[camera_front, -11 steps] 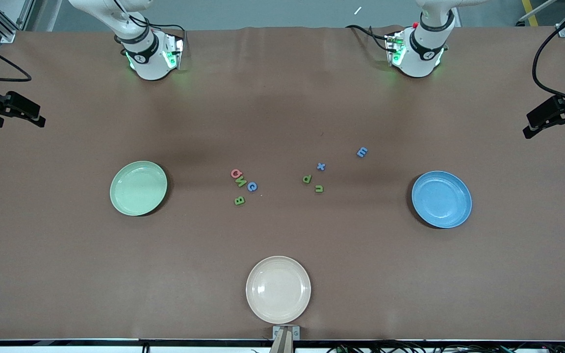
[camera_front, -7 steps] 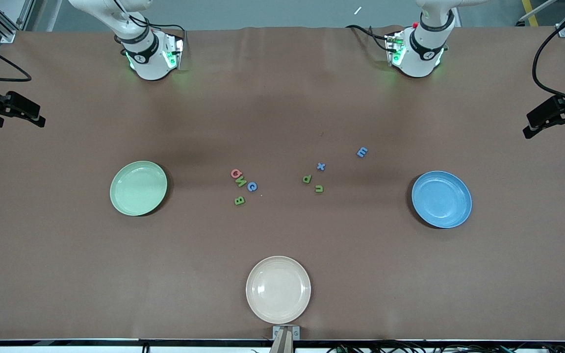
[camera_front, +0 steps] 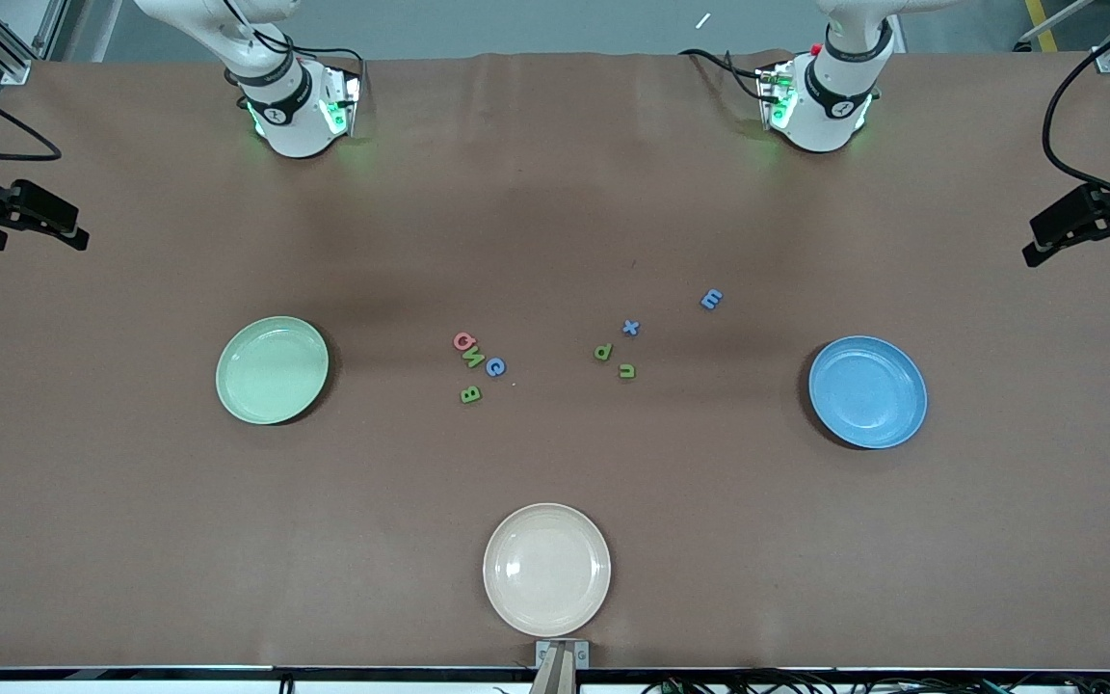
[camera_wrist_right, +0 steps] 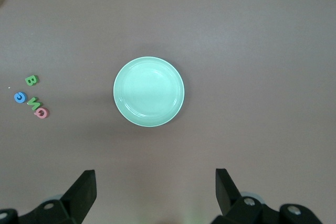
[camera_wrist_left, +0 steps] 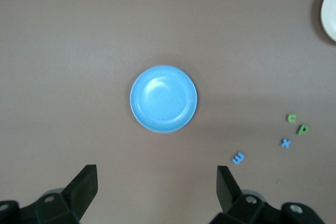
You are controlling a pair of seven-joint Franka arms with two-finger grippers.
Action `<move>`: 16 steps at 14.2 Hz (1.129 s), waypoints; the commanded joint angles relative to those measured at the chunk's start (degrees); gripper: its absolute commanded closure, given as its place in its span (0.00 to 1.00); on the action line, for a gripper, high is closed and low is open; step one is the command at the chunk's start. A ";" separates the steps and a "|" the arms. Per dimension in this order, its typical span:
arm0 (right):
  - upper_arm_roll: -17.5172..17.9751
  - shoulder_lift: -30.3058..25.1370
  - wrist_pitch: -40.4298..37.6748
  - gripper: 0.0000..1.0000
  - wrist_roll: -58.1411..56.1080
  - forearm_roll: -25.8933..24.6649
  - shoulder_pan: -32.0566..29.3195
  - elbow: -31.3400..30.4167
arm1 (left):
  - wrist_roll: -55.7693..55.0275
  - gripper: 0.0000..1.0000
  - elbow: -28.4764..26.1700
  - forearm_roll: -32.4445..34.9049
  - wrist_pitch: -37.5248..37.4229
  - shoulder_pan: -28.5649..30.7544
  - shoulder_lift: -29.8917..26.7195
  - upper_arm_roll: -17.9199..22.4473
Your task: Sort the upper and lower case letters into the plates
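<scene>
8 letters lie flat mid-table, none in a plate yet. Cluster of 4 toward the right arm's end: pinkish-red Q [camera_front: 463, 340], green N [camera_front: 473, 357] touching it, blue G [camera_front: 495, 366], green B [camera_front: 470, 394] nearest the front camera. Toward the left arm's end: blue x [camera_front: 630, 327], green p [camera_front: 602, 352], green u [camera_front: 626, 371], and blue E [camera_front: 711, 299] off on its own, closest to the blue plate [camera_front: 868, 392]. Mint green plate [camera_front: 272, 370] sits at the right arm's end, well apart from its cluster. Cream plate [camera_front: 546, 569] sits nearest the front camera; I judge it no part of the sort.

Left gripper [camera_wrist_left: 157, 184] hangs high over the blue plate, jaws spread wide, empty. Right gripper [camera_wrist_right: 155, 184] hangs high over the mint green plate, likewise spread and empty. Right arm waits; left arm is starting to move.

Risks as I see them:
- Q and N touch; pinching 1 could drag the other
- pieces are tiny and flat, so fingers may skid off
- E sits among lowercase and could get misfiled
- x reads alike in either case
</scene>
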 commanded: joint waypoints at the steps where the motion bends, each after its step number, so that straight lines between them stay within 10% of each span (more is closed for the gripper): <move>1: 0.22 -2.09 0.58 0.00 -0.13 0.52 -0.09 -2.11 | -5.81 0.00 -3.95 -1.16 -1.03 -0.18 -1.54 -1.77; 5: 0.22 -2.00 0.49 0.00 -0.13 0.52 -0.18 -2.11 | -15.31 0.00 -12.02 -1.34 0.98 -0.18 -1.63 -5.38; 11: 0.14 -1.91 -0.39 0.00 -0.13 0.17 -0.35 -1.58 | -46.05 0.00 -41.37 -1.34 33.55 0.00 -5.50 -14.34; 16: 0.49 -1.56 -0.47 0.00 -0.13 -0.35 0.17 -0.35 | -54.77 0.00 -50.89 -1.34 48.00 -0.53 0.46 -17.15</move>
